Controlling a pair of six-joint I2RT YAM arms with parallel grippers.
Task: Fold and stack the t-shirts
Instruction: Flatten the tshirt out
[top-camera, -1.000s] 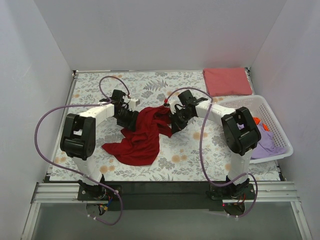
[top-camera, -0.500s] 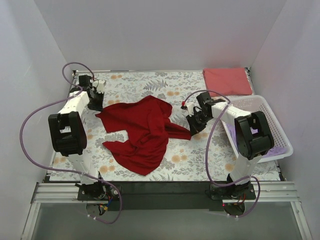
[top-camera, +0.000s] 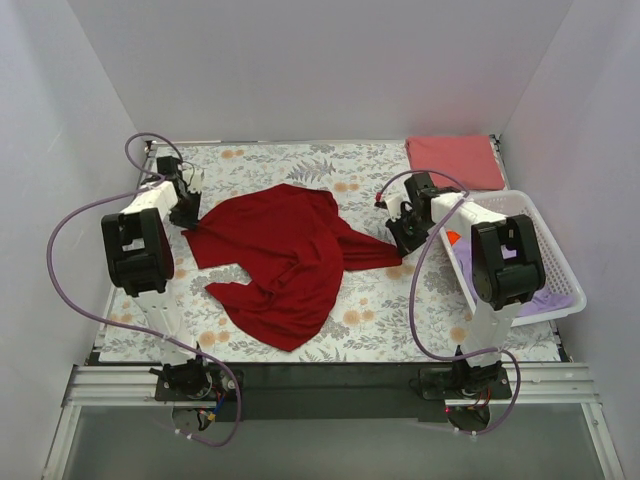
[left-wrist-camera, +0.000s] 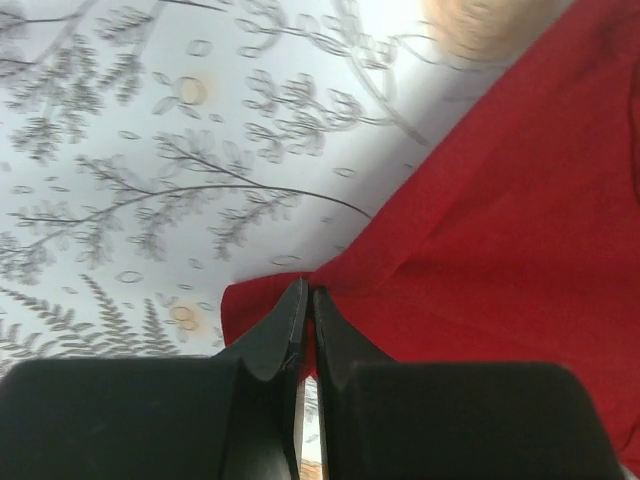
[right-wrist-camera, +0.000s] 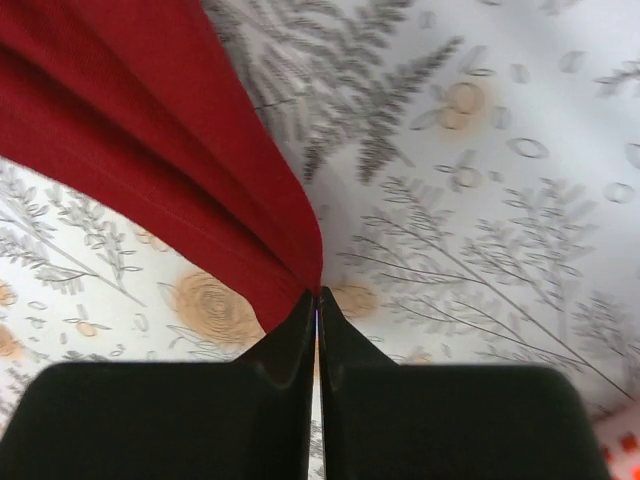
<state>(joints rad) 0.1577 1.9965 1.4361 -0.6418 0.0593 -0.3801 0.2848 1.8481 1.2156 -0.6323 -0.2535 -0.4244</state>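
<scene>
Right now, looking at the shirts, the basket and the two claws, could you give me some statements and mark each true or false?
1. The left gripper and the right gripper each pinch the crimson shirt. True.
2. The crimson shirt is folded into a neat square. False: it lies spread and rumpled on the floral cloth.
3. A pink shirt lies folded flat at the far right corner. True.
4. The basket holds nothing. False: purple fabric lies in it.
5. The left gripper hangs over the basket. False: it is at the shirt's far left edge, across the table from the basket.
</scene>
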